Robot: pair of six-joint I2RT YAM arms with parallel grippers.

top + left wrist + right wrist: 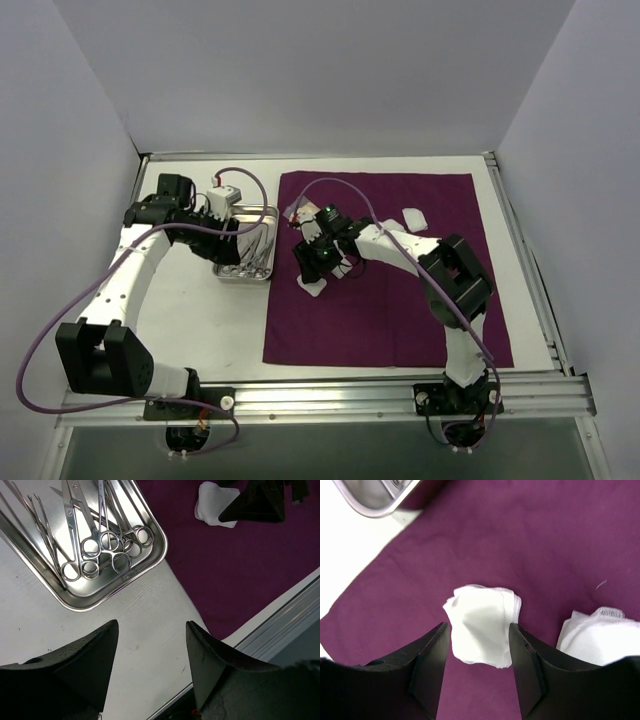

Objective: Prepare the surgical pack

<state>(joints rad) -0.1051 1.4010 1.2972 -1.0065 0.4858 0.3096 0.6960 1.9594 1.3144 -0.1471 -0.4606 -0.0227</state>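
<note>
The right gripper (479,626) hangs low over the purple cloth (545,540), close to the cloth's left edge. A white gauze pad (482,622) lies on the cloth right between its two fingers (427,665). Both fingers are still open around the pad's sides and do not squeeze it yet. A second gauze pad (597,630) lies near it.

The steel tray (90,605) sits on the tabletop (145,605) just beside the cloth's left edge, with the scissor tools (107,550) inside. The left gripper (152,625) is near the tray, spread wide over bare tabletop.

A third pad (414,218) lies toward the cloth's far right corner.
</note>
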